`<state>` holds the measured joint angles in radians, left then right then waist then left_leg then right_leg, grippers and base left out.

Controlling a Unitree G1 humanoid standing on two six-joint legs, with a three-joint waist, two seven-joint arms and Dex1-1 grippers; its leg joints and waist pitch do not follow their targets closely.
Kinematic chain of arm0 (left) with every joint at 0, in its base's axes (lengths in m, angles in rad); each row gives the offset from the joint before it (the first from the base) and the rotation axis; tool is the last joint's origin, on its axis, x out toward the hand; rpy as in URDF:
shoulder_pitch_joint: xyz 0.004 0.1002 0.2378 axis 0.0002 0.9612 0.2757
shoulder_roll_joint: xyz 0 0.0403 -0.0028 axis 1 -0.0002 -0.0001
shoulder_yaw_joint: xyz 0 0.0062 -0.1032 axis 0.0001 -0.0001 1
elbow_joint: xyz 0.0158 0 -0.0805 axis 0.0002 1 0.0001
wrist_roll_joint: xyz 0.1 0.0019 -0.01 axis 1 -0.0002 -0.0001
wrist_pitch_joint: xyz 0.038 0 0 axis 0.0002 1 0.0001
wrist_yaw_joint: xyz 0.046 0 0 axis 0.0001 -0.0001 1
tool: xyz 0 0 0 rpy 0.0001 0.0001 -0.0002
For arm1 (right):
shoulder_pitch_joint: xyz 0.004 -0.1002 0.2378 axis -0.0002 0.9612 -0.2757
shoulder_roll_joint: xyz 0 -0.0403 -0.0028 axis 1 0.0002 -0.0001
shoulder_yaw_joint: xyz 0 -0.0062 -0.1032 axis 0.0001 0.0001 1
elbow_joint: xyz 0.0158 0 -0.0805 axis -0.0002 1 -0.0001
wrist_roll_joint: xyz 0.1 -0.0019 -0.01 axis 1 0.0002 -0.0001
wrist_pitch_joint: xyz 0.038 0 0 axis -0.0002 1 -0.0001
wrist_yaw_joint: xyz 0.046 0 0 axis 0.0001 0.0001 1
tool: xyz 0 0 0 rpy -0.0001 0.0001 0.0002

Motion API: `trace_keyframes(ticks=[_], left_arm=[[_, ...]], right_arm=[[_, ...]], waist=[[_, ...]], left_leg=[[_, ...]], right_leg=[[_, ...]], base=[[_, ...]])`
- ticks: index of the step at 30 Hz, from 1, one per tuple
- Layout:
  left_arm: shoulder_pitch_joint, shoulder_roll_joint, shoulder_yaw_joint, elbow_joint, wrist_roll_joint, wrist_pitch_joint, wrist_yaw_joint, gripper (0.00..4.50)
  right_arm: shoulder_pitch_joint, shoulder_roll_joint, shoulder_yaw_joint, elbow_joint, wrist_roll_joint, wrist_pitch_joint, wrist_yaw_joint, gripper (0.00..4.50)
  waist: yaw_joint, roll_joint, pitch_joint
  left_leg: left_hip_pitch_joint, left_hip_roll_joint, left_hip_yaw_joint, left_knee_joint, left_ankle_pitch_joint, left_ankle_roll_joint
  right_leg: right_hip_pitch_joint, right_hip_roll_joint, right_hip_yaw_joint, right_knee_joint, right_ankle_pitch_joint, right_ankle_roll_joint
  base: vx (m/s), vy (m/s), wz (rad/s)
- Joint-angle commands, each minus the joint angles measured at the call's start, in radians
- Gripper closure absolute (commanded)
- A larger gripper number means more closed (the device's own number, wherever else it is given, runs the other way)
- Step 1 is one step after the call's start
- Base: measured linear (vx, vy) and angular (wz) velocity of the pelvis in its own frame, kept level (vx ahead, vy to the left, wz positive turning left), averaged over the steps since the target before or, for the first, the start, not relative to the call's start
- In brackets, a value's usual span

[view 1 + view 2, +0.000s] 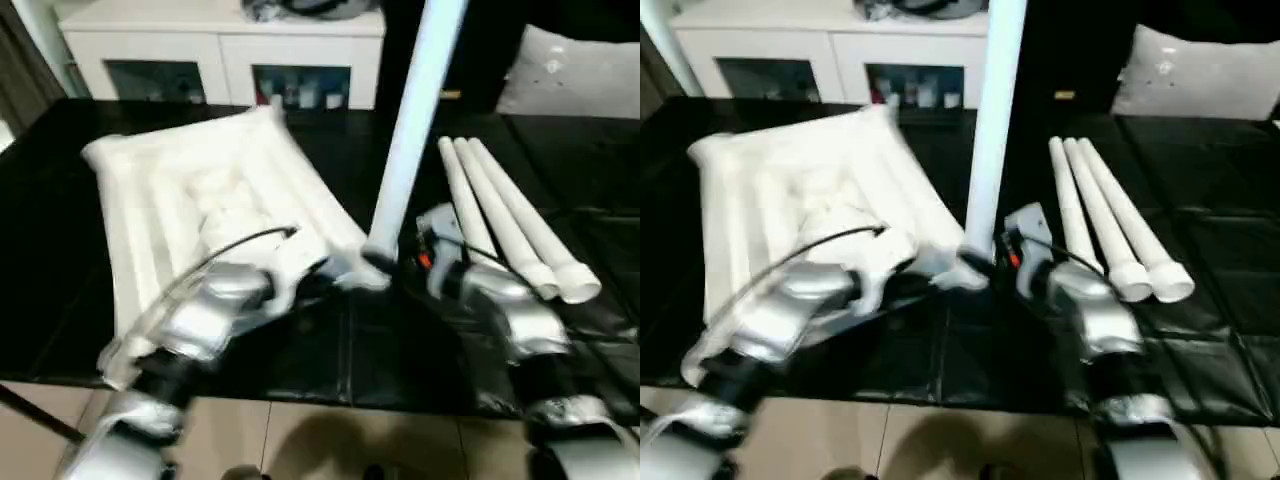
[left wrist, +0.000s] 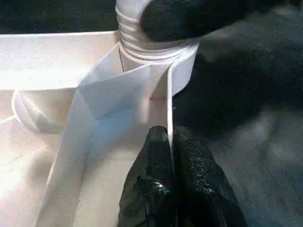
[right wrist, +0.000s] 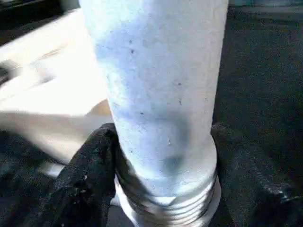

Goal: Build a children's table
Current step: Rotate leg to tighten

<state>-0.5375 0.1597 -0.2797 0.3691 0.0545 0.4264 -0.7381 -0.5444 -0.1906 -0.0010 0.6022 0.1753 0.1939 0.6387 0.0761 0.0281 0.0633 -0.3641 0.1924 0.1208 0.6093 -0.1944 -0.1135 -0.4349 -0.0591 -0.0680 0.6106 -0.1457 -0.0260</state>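
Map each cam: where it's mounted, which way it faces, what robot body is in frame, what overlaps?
Left eye: head, forward-down at tabletop, upright leg, three spare legs; both silver forearms.
Right eye: same scene, slightly offset.
Left wrist: along left end effector, shut on a tabletop rib beside the corner socket.
Right wrist: along right end effector, its fingers on either side of the leg's threaded base.
Shared: both wrist views show that leg base.
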Motion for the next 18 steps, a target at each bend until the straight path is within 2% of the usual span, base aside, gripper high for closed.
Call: trace_keyframes(ticks=[1,3,6,7,11,12,15,18], left_arm=[[-0.049,-0.075,-0.009,-0.065,-0.015,-0.018,0.058,4.50],[-0.058,-0.091,-0.012,-0.055,0.008,-0.013,0.096,4.50],[-0.060,-0.107,-0.026,-0.069,0.040,0.027,0.152,4.50],[-0.057,-0.104,-0.028,-0.074,0.039,0.027,0.150,4.50],[-0.047,-0.108,-0.019,-0.088,0.035,0.041,0.150,4.50],[-0.047,-0.107,-0.016,-0.089,0.036,0.042,0.151,4.50],[-0.047,-0.095,-0.014,-0.082,0.033,0.030,0.146,4.50],[-0.044,-0.068,-0.031,-0.074,0.043,-0.021,0.121,4.50]], right_arm=[[-0.007,0.055,-0.008,0.054,-0.001,0.044,-0.108,1.85],[-0.012,0.066,-0.012,0.064,-0.009,0.047,-0.146,1.85],[-0.018,0.094,-0.041,0.075,-0.021,0.009,-0.205,1.85],[-0.018,0.099,-0.053,0.077,-0.011,-0.006,-0.203,1.30],[-0.017,0.102,-0.053,0.078,-0.006,-0.009,-0.210,1.09],[-0.014,0.100,-0.052,0.074,-0.008,-0.014,-0.212,0.89],[-0.005,0.086,-0.056,0.051,-0.007,-0.042,-0.182,0.68],[0.002,0.067,-0.074,0.014,0.030,-0.047,-0.119,0.33]], waist=[[0.006,-0.009,-0.073],[0.009,-0.007,-0.076],[0.010,-0.006,-0.081],[0.009,-0.006,-0.081],[0.010,-0.004,-0.081],[0.015,-0.001,-0.083],[0.016,-0.001,-0.081],[0.019,-0.002,-0.081]], left_leg=[[-0.011,-0.001,0.024,-0.065,-0.160,0.058],[-0.014,0.000,0.021,-0.067,-0.142,0.064],[-0.018,0.005,0.020,-0.066,-0.116,0.072],[-0.018,0.004,0.020,-0.066,-0.118,0.075],[-0.015,0.006,0.022,-0.066,-0.125,0.086],[-0.016,0.005,0.022,-0.065,-0.111,0.086],[-0.016,0.006,0.022,-0.066,-0.126,0.084],[-0.015,0.007,0.021,-0.068,-0.135,0.090]], right_leg=[[0.075,-0.057,0.026,-0.105,-0.471,-0.099],[0.079,-0.058,0.025,-0.100,-0.438,-0.102],[0.080,-0.058,0.029,-0.087,-0.328,-0.137],[0.082,-0.059,0.028,-0.086,-0.312,-0.149],[0.082,-0.060,0.030,-0.085,-0.285,-0.175],[0.084,-0.059,0.031,-0.081,-0.263,-0.181],[0.084,-0.060,0.030,-0.083,-0.267,-0.180],[0.085,-0.059,0.031,-0.084,-0.269,-0.177]], base=[[0.000,0.000,0.00],[0.000,0.000,0.00],[0.000,0.000,0.00],[0.000,0.000,0.00],[0.000,0.000,0.00],[0.000,0.000,0.00],[0.000,0.000,0.00],[0.000,0.000,0.00]])
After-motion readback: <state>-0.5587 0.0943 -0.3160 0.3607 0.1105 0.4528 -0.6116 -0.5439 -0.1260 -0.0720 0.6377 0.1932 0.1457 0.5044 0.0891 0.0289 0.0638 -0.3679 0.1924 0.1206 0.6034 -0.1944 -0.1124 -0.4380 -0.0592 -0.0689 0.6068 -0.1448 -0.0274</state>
